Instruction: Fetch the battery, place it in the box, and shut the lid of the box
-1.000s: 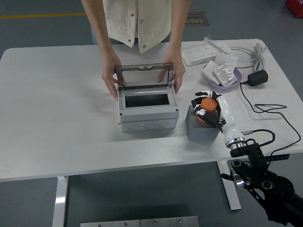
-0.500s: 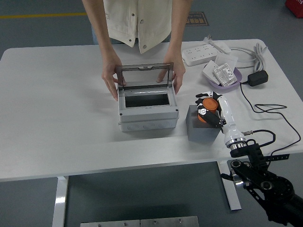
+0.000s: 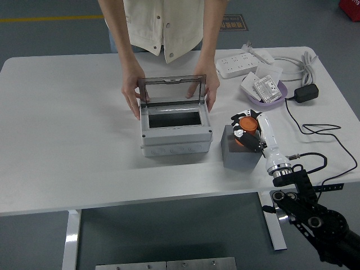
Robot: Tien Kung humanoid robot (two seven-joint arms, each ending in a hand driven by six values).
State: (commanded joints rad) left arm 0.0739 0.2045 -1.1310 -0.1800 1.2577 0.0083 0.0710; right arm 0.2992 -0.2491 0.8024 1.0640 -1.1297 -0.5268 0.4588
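Note:
The grey box [image 3: 175, 135] stands mid-table with its smoky clear lid [image 3: 170, 91] raised upright at the back. A person's two hands [image 3: 132, 95] hold the box at its far corners. Right of it my right hand [image 3: 245, 129] is shut on an orange battery [image 3: 246, 125], still standing in a dark grey block [image 3: 240, 151]. The inside of the box looks empty. My left hand does not show.
At the back right lie a white power strip [image 3: 243, 63], a purple dish [image 3: 269, 93] with white parts, and a black adapter [image 3: 306, 93] whose cable runs past my right arm. The person stands at the far edge.
My right hand with the orange battery has kept about the same height and shifted a little toward the far left. The person's hands and the box have stayed put.

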